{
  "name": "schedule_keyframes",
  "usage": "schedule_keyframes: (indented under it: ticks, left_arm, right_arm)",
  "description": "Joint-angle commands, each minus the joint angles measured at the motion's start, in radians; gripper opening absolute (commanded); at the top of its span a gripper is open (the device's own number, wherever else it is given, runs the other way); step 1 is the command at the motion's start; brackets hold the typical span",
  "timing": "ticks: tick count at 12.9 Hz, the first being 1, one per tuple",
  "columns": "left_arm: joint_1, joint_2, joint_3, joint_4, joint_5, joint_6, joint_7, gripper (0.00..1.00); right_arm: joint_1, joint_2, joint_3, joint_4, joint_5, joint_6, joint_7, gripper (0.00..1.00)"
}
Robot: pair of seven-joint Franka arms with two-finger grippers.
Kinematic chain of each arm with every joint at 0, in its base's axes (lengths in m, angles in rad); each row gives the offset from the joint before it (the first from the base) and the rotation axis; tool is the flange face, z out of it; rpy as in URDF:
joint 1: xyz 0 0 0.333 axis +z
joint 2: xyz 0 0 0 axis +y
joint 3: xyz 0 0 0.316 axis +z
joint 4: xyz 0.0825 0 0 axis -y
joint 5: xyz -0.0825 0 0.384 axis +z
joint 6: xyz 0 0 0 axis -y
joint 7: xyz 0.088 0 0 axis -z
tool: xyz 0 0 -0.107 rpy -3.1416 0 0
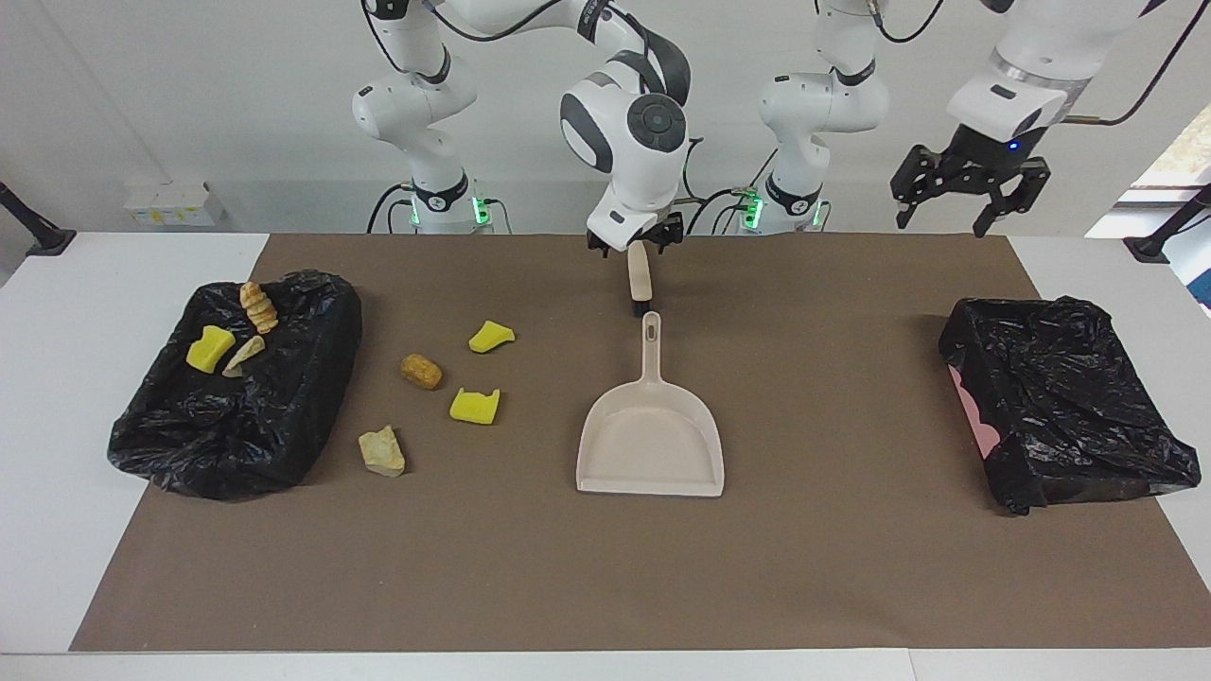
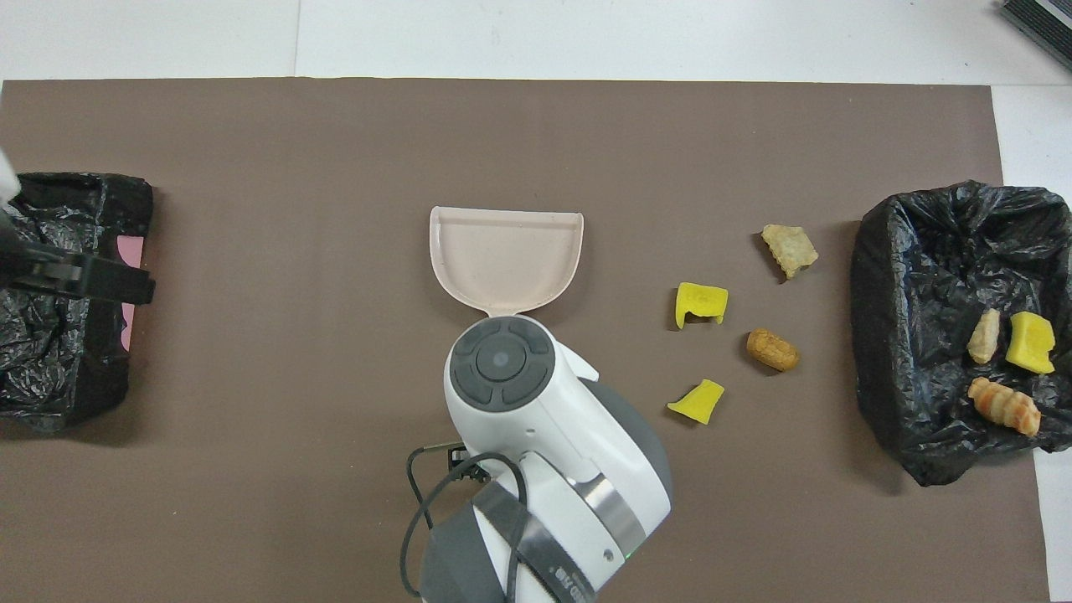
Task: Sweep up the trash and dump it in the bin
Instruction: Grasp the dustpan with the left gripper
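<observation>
Several pieces of trash lie on the brown mat: two yellow sponge pieces [image 1: 491, 336] [image 1: 474, 405], a brown lump [image 1: 421, 371] and a tan lump [image 1: 381, 451]. Three more pieces [image 1: 213, 348] rest in the black-bagged bin [image 1: 284, 378] at the right arm's end. The beige dustpan [image 1: 651, 445] lies flat mid-mat, its handle pointing at the robots. My right gripper [image 1: 634, 244] hangs open, holding nothing, over the beige brush [image 1: 640, 276], which lies nearer the robots than the dustpan. My left gripper [image 1: 965, 194] is moving, open, high over the left arm's end.
A second black-bagged bin [image 1: 1060, 397] with pink showing at one side stands at the left arm's end; a left finger [image 2: 84, 280] shows over it from above. White table [image 1: 57, 397] borders the mat.
</observation>
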Motion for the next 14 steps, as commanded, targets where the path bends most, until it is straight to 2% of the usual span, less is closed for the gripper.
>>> schedule_keyframes:
  ticks: [1,4,7,8,11,14]
  left_arm:
    - [-0.114,-0.007,0.009,-0.126,0.006,0.135,-0.049,1.0]
    - [-0.22,0.006,0.008,-0.248,0.006,0.321,-0.163,1.0]
    - [-0.327,0.091,0.009,-0.266,0.006,0.42,-0.283,1.0]
    - [-0.352,0.105,0.009,-0.276,0.006,0.451,-0.315,1.0]
    - [-0.432,0.219,0.009,-0.279,0.006,0.568,-0.418,1.0]
    - [-0.464,0.289,0.011,-0.285,0.007,0.634,-0.46,1.0]
  right_arm:
    - [0.041,-0.121,0.004,-0.217,0.028,0.154,0.045,1.0]
    - [0.084,-0.187,0.005,-0.329,0.106,0.21,0.079,1.0]
    - [0.113,-0.238,0.005,-0.406,0.141,0.218,0.101,0.96]
    - [0.119,-0.244,0.005,-0.432,0.149,0.236,0.104,0.96]
    - [0.193,-0.229,0.005,-0.507,0.151,0.343,0.145,0.94]
    - [0.222,-0.218,0.006,-0.536,0.18,0.376,0.155,0.86]
